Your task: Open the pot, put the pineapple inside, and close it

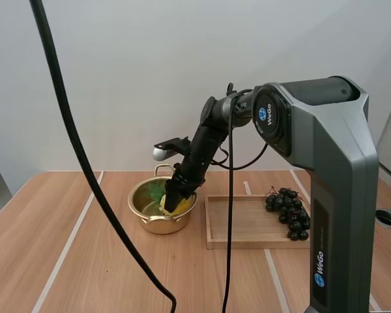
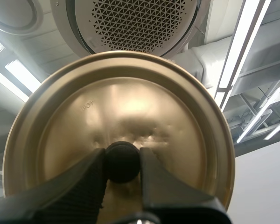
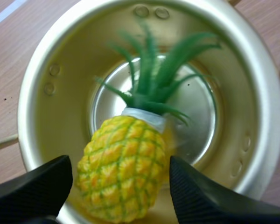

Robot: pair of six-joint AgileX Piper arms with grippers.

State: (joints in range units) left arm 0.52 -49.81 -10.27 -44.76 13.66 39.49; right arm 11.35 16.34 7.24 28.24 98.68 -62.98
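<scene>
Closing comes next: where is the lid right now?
In the left wrist view the lid is pinched by its black knob in my left hand, away from the open pot.

The pot (image 1: 158,225) stands on the table (image 1: 26,222); the pineapple (image 3: 121,172) lies inside the pot, its body by the pot's wall and its leaves over the pot's bottom; the right gripper (image 3: 120,163) reaches down into the pot, one finger standing on each side of the pineapple; the wooden tray (image 1: 241,225) lies just right of the pot; the bunch of grapes (image 1: 289,212) rests on the tray's end farthest from the pot; the lid (image 2: 116,107) is off the pot, its knob (image 2: 122,164) pinched between the fingers of the left gripper (image 2: 122,156).
</scene>
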